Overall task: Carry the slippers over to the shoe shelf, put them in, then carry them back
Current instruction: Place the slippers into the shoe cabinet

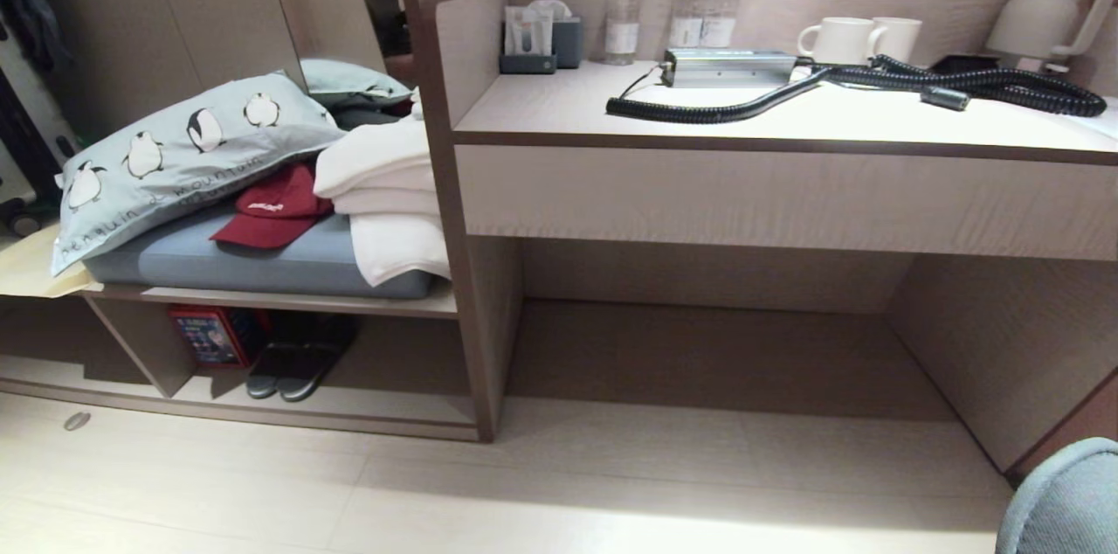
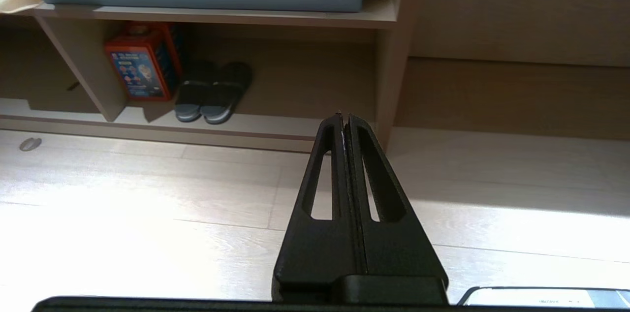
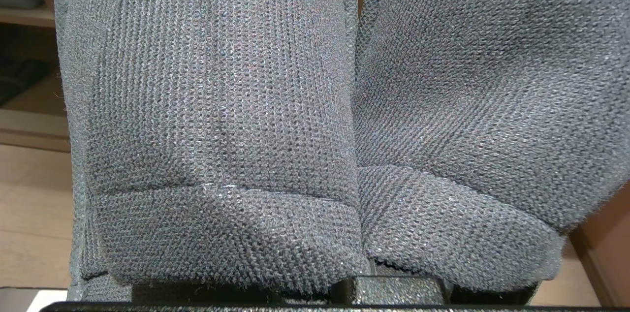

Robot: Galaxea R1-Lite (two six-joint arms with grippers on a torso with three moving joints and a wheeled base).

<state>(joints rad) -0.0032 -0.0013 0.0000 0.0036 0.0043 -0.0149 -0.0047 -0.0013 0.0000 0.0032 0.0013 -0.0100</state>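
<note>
On the far left you have the shoe shelf (image 1: 288, 302), a low cubby under a cushioned bench; a red box (image 1: 210, 335) stands in it, touching or just beside a dark pair (image 1: 297, 357) with pale-edged soles, so the free floor of the cubby lies to the right of that pair, up to the upright panel (image 1: 476, 327). The left gripper (image 2: 344, 117) hangs over the pale floor in front of that panel, its two fingers pressed together on nothing; it is moving. The slippers (image 3: 315, 120) are at the right arm: two knitted blue-grey toes side by side fill the right wrist view, and the right gripper (image 3: 389, 280), of which only the dark base shows beneath them, is clamped shut on them.

What could go wrong, as I judge it: you are carrying two soft slippers in one pinch, so one may slide out if the arm swings; the shelf opening is low, so a high approach could catch the bench edge; setting down too far left would shove the other pair or the box.

Only the head view shows the counter with mugs, kettle and hose, but neither arm; only the left wrist view shows the cubby's free space plainly; only the right wrist view shows more than an edge of the slippers.
</note>
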